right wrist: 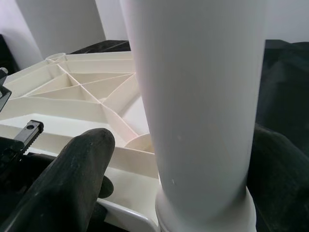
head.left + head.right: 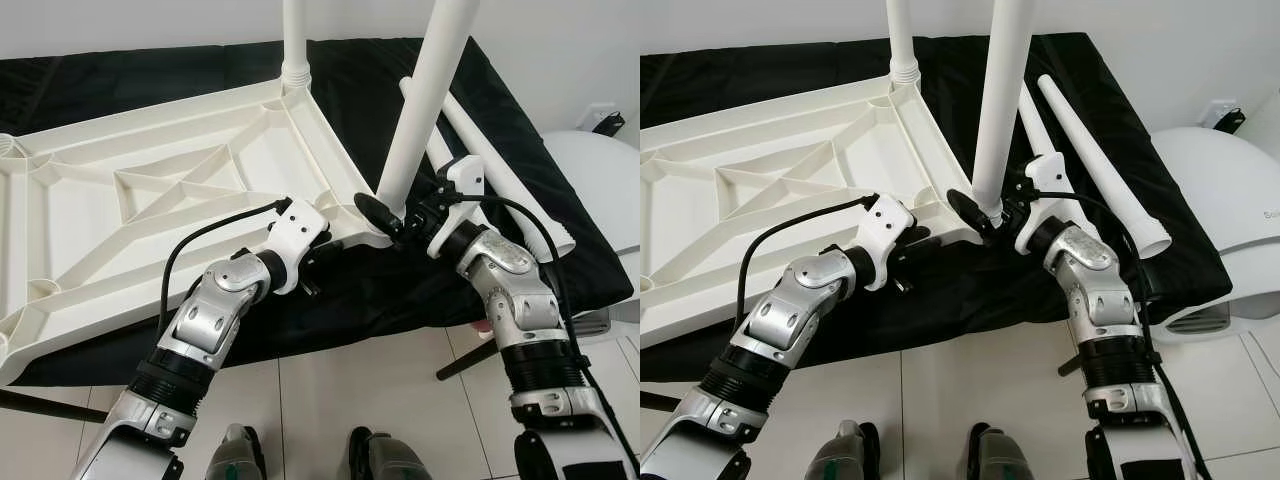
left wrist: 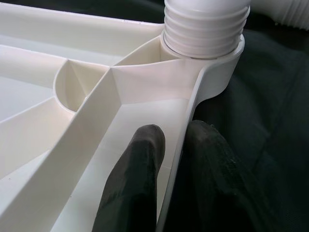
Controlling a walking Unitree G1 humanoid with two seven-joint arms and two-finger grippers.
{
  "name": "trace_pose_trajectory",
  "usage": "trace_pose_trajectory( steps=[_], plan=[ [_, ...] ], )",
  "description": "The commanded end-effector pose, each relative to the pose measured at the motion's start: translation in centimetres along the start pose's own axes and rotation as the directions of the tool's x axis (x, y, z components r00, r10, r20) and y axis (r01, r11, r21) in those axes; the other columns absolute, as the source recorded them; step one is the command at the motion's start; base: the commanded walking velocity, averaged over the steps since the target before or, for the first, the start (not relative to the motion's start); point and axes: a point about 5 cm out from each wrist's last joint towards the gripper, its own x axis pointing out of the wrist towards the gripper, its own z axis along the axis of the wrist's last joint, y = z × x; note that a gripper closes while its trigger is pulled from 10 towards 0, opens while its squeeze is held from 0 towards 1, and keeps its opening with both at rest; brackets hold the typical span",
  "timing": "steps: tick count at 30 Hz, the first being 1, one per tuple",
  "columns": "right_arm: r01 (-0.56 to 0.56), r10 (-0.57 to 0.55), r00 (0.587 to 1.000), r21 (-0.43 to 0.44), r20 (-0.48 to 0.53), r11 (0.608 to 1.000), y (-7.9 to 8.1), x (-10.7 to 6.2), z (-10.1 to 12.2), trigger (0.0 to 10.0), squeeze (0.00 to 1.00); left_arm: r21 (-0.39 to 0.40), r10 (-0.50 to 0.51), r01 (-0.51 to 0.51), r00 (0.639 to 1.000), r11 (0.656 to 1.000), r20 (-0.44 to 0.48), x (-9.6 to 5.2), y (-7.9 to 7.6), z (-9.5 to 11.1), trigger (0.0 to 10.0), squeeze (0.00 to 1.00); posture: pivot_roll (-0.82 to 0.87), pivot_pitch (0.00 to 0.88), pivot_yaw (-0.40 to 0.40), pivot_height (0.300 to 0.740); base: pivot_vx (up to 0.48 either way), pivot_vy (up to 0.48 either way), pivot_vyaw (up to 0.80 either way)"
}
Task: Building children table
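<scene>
The white table top (image 2: 150, 200) lies upside down on a black cloth, ribs facing up. One white leg (image 2: 295, 40) stands screwed into its far corner. A second leg (image 2: 425, 100) stands slightly tilted in the near right corner socket. My right gripper (image 2: 402, 215) sits around the base of this leg. One finger (image 1: 77, 179) stands a little off the leg, so the gripper is open. My left gripper (image 3: 176, 133) is shut on the table top's rim (image 3: 186, 116) just short of that corner, one finger on each side. Two loose legs (image 2: 500, 170) lie on the cloth to the right.
The black cloth (image 2: 380, 290) covers a low stand whose near edge runs just in front of my arms. A white rounded appliance (image 2: 600, 180) stands to the right, with a wall outlet (image 2: 605, 118) behind it. Pale floor tiles (image 2: 330, 400) and my feet (image 2: 235, 455) are below.
</scene>
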Motion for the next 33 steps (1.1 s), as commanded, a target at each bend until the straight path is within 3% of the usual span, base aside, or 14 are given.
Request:
trace_pose_trajectory(
  steps=[1,14,24,25,26,27,30,31,33],
  plan=[
    [-0.068,0.068,0.998,0.006,-0.019,0.998,-0.4,-0.2,-0.4,10.0,0.0,-0.005,-0.014,0.014,1.0,1.0,-0.006,-0.1,-0.6,-0.6,10.0,0.0,0.04,0.163,-0.012,0.74,0.0,0.0,0.0],
    [-0.169,0.167,0.983,-0.012,-0.081,0.986,-2.9,0.0,-0.6,10.0,0.0,-0.003,-0.04,0.04,0.999,0.999,-0.005,-0.3,-1.2,-0.5,10.0,0.0,0.05,0.159,-0.011,0.74,0.0,0.0,0.0],
    [-0.176,0.174,0.983,-0.025,-0.059,0.984,-3.6,0.4,-0.1,10.0,0.0,0.0,-0.063,0.063,0.998,0.998,-0.01,-0.6,-1.5,-0.6,10.0,0.0,0.05,0.17,-0.011,0.74,0.0,0.0,0.0],
    [-0.181,0.179,0.982,-0.026,-0.059,0.983,-3.6,0.3,-0.1,8.7,0.0,0.0,-0.061,0.061,0.998,0.998,-0.011,-0.6,-1.5,-0.6,10.0,0.0,0.05,0.17,-0.011,0.74,0.0,0.0,0.0],
    [-0.181,0.179,0.982,-0.026,-0.059,0.983,-3.6,0.3,-0.1,8.7,0.0,0.0,-0.061,0.061,0.998,0.998,-0.011,-0.6,-1.5,-0.6,10.0,0.0,0.05,0.17,-0.011,0.74,0.0,0.0,0.0],
    [-0.187,0.186,0.981,-0.024,-0.06,0.982,-3.6,0.3,-0.2,4.2,0.0,0.0,-0.061,0.061,0.998,0.998,-0.01,-0.6,-1.4,-0.6,10.0,0.0,0.05,0.171,-0.008,0.74,0.0,0.0,0.0],
    [-0.191,0.19,0.98,-0.022,-0.061,0.981,-3.7,0.3,-0.3,4.2,0.0,0.0,-0.061,0.061,0.998,0.998,-0.01,-0.6,-1.4,-0.6,10.0,0.0,0.05,0.171,-0.008,0.74,0.0,0.0,0.0],
    [-0.203,0.202,0.978,-0.015,-0.06,0.979,-3.7,0.3,-0.4,0.0,0.0,0.0,-0.061,0.061,0.998,0.998,-0.01,-0.6,-1.4,-0.6,10.0,0.0,0.05,0.171,-0.008,0.74,0.0,0.0,0.0],
    [-0.217,0.217,0.975,-0.007,-0.057,0.976,-3.6,0.3,-0.5,0.0,0.0,0.001,-0.064,0.064,0.998,0.998,-0.009,-0.6,-1.4,-0.5,10.0,0.0,0.05,0.172,-0.005,0.74,0.0,0.0,0.0]
  ],
)
